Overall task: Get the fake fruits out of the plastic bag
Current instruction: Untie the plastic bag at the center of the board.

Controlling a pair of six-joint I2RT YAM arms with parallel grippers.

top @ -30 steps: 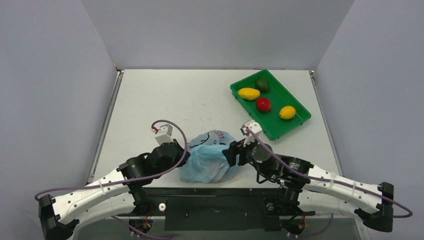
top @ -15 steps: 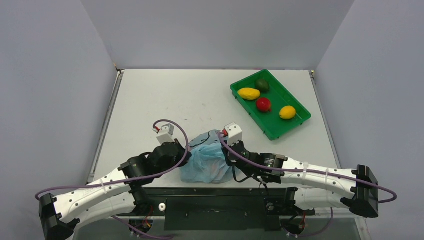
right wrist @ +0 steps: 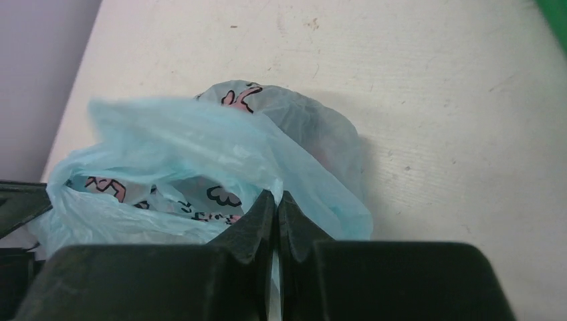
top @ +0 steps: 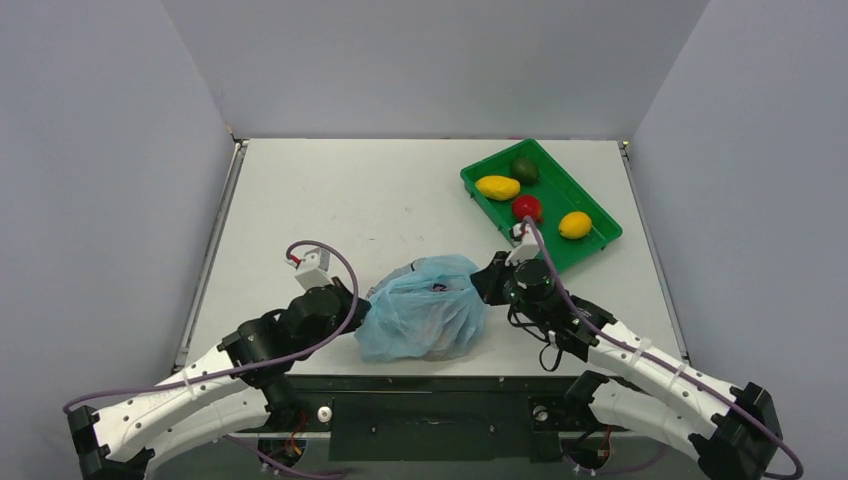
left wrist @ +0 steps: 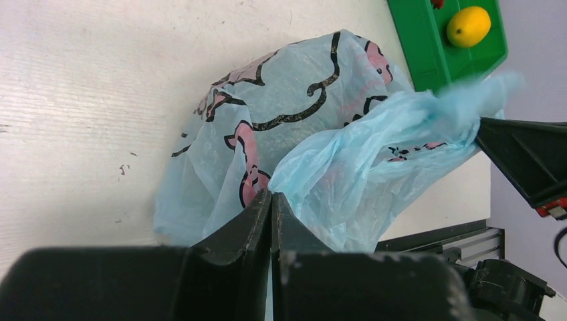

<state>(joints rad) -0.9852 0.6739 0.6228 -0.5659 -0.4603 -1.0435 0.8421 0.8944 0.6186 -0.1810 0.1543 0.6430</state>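
Left gripper first: its two black fingers are pressed flat together with a fold of the plastic bag nipped between them, film spilling out right at the tips; from above, that left gripper sits low at the bag's left flank, touching it; over to the right gripper, same story, fingers squeezed together on a pleat of pale blue film that rises straight off the tips; from overhead the right gripper bites the bag's opposite side, so the plastic bag is stretched between the two pinches; ahead of the left fingertips the film fans out, black-outlined pink drawings across it, and at its far end a bunched corner runs into the other arm's dark finger; ahead of the right fingertips the plastic bag opens into a loose, puffed mouth with a rounded lobe beyond, resting on the table; the fake fruits are inside that bag, between the two grippers, and the crinkled film hides them; only a dim shadow shows in the far lobe, and which fruit it is cannot be told; farther out, beyond the right gripper and off to its right, a green tray lies near the wrist without touching it, with two yellow fruits, a red fruit and a dark green fruit in it
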